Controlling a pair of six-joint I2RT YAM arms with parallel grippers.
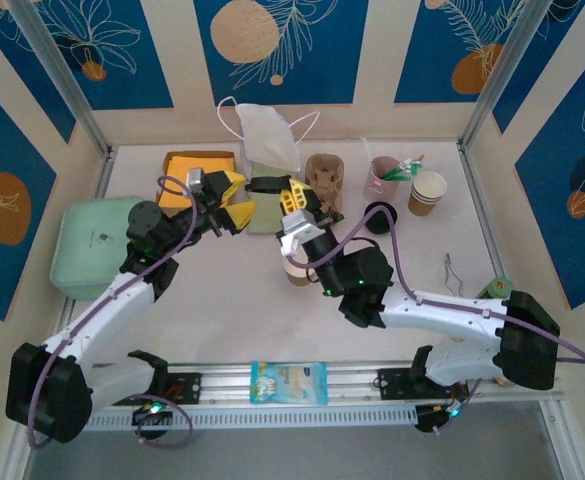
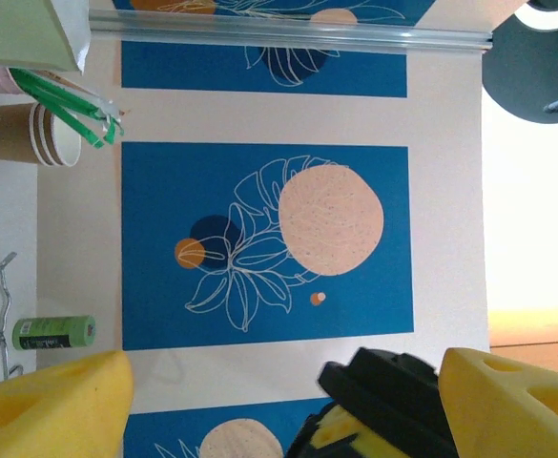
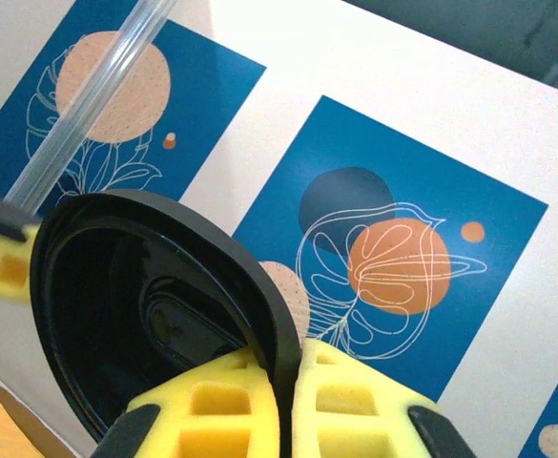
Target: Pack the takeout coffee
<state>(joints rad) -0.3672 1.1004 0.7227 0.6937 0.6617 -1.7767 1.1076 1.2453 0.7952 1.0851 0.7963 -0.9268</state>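
My right gripper [image 3: 288, 372] is shut on the rim of a round black plastic lid [image 3: 135, 315], which it holds up on edge; the underside of the lid faces the wrist camera. From above, the lid [image 1: 266, 185] hangs in front of the pale green bag [image 1: 268, 135], with the right gripper [image 1: 292, 198] beside it. My left gripper [image 1: 232, 205] is open just left of the lid, and its yellow fingers [image 2: 54, 405] stand wide apart with the lid [image 2: 393, 391] between them, untouched. A light brown paper cup [image 1: 294, 270] stands on the table, mostly hidden under my right arm.
A moulded cup carrier [image 1: 324, 175], a pink cup of green utensils [image 1: 382, 178] and a stack of lidless brown cups [image 1: 427, 192] stand at the back. Another black lid [image 1: 379, 217] lies mid-table. A green box [image 1: 92, 245] sits left, an orange pad [image 1: 194, 168] behind it.
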